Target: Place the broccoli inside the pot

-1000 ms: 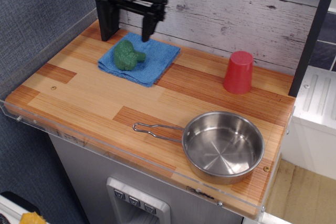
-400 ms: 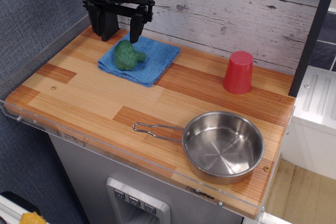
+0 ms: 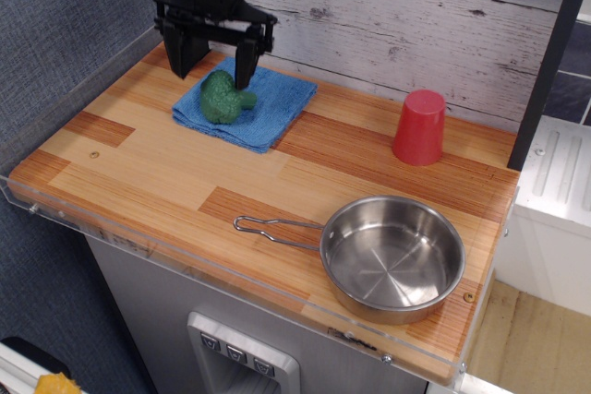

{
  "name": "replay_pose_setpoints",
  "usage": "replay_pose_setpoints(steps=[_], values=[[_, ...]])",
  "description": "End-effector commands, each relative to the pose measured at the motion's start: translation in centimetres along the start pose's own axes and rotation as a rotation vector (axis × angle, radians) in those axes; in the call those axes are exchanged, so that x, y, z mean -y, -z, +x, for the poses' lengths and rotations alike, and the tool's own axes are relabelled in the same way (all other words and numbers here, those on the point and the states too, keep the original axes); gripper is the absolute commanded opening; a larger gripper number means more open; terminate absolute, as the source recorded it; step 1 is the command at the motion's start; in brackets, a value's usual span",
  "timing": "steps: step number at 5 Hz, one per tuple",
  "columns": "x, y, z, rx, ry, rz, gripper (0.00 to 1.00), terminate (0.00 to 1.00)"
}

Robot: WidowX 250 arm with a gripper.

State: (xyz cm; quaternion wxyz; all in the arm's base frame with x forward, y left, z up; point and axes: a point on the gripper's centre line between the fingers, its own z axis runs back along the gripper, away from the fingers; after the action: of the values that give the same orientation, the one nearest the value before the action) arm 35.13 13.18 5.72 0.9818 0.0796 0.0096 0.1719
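The dark-green broccoli (image 3: 224,98) lies on a folded blue cloth (image 3: 247,104) at the back left of the wooden counter. My black gripper (image 3: 211,71) is open, just above and behind the broccoli, one finger at its left and one at its upper right, not holding it. The shiny steel pot (image 3: 392,257) with its wire-loop handle (image 3: 274,228) sits at the front right, empty.
A red plastic cup (image 3: 419,127) stands upside down at the back right. A grey plank wall runs behind the counter (image 3: 148,173). A clear plastic lip edges the counter's front and left. A dark post stands at the far right.
The gripper has moved left from behind the cloth, then lowered toward the broccoli, staying open. Broccoli, pot and cup have not moved.
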Motion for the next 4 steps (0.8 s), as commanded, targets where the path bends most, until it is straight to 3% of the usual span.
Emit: replay_pose_setpoints(steps=[1,3,4], values=[[-0.07,-0.8,0.34,0.035,-0.017,0.044,1.0,0.0],[-0.17,-0.12,-0.07,0.014,-0.035,0.041,1.0,0.0],[-0.28,0.0,-0.09,0.013,-0.04,0.028,0.0,0.0]])
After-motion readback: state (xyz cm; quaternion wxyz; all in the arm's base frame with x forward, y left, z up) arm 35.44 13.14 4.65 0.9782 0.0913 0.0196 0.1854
